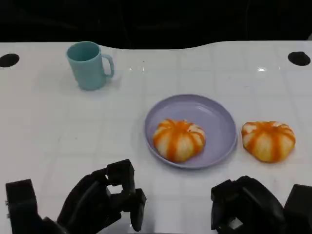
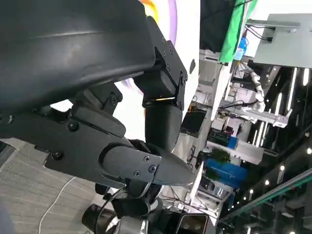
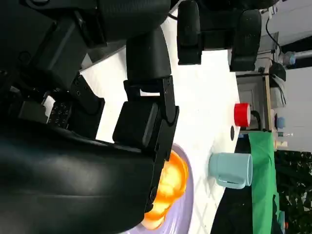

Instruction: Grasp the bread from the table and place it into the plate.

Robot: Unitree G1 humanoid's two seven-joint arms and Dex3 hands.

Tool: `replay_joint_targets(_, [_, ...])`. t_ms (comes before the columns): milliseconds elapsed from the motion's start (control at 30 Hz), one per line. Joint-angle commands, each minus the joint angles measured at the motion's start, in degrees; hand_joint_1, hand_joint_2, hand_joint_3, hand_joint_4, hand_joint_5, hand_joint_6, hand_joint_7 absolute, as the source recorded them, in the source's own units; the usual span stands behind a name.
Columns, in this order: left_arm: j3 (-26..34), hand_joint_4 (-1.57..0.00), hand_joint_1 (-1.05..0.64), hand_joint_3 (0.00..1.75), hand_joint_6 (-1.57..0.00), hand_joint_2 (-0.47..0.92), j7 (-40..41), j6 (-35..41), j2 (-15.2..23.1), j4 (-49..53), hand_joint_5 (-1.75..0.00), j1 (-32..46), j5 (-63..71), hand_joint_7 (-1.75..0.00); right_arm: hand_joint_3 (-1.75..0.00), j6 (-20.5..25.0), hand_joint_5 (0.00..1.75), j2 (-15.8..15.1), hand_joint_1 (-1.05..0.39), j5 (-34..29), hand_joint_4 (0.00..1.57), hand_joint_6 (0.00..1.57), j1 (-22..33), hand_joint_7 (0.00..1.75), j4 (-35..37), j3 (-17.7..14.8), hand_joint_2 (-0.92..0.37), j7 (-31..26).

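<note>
Both robot hands sit low in the frame, the left robot hand (image 1: 105, 202) and right robot hand (image 1: 246, 204), fingers curled, holding nothing. One bread (image 1: 179, 139) already lies in the purple plate (image 1: 214, 114). Another bread (image 1: 268, 140) waits on the white tabletop (image 1: 53, 136), just right of the plate. It is round, so it points no way.

Head view looks steeply down on the white counter (image 1: 58, 141), mid-range. Both wrist views sit close behind their own hands, rolled sideways, facing across the counter toward the room. All three share the lilac plate (image 1: 222, 122) (image 2: 171, 22) (image 3: 187, 195); head and right wrist share the teal mug (image 1: 87, 66) (image 3: 231, 169).
</note>
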Motion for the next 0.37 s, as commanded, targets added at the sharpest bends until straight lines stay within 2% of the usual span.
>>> replay_joint_targets(33, [0.6, -0.96, -0.73, 0.13, -0.76, 0.92, -1.1, 0.6, 0.2, 0.5, -1.75, -0.5, -0.4, -1.75, -1.16, -1.3, 1.25, -0.6, -1.05, -0.5, 1.55, 1.57, -0.5, 0.94, 0.6, -0.6, -0.16, -0.2])
replay_joint_targets(367, [0.8, -0.95, -0.73, 0.14, -0.75, 0.92, -2.2, -0.5, -0.3, 1.4, -1.75, -0.8, 0.4, -1.75, -1.15, -1.7, 1.25, -0.8, -1.05, -0.7, 1.54, 1.57, -0.8, 0.95, 0.8, -0.5, -0.17, -0.2])
